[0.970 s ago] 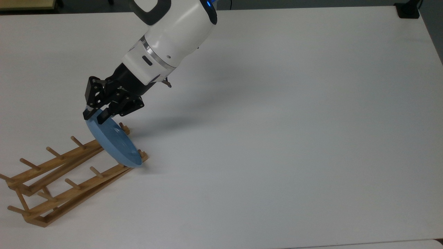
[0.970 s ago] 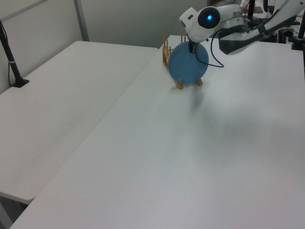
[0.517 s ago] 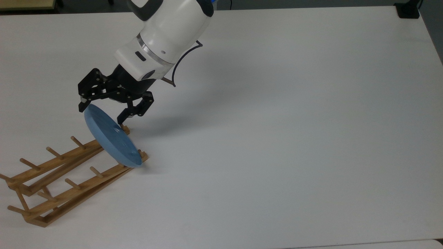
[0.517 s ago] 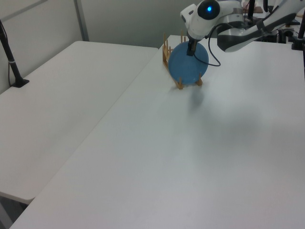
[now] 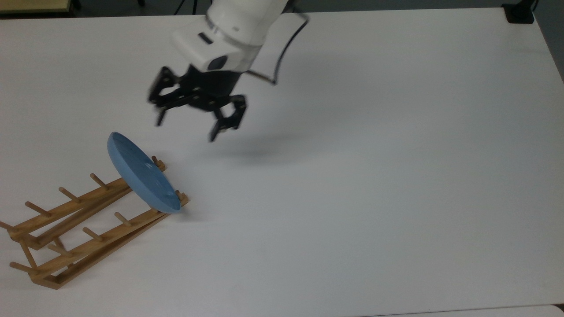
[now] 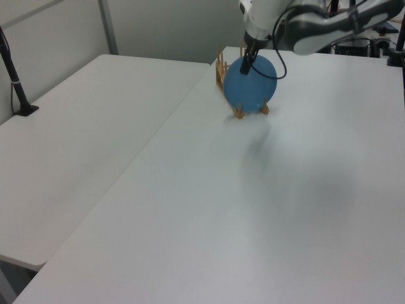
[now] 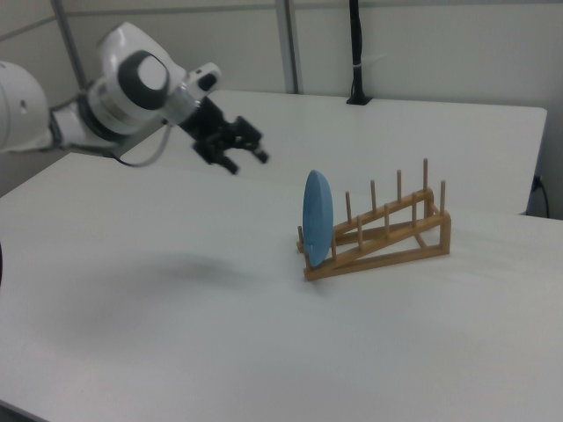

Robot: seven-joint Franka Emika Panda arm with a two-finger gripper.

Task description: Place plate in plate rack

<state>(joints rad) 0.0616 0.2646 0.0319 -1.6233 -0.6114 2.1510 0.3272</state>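
One light-blue plate (image 5: 142,172) stands on edge in the end slot of one wooden plate rack (image 5: 83,222), at the end of the rack nearest the gripper in the top view. Its lower rim sits between the two rails, and it leans slightly against the last pair of pegs. In the right view the plate (image 7: 316,218) appears edge-on and nearly upright at the low end of the sloping rack (image 7: 384,231). In the left view the plate (image 6: 250,85) presents its round face, with the rack (image 6: 224,71) behind it.

The single gripper (image 5: 187,130) hangs above the white table (image 5: 374,167), up and to the right of the plate in the top view, well apart from it. Its two fingers (image 5: 228,118) are spread wide, with nothing between them. In the right view the gripper (image 7: 248,160) lies to the plate's left, clear of the rim. In the left view the gripper (image 6: 247,62) overlaps the plate's upper edge.

Count: one plate, one rack, one gripper.
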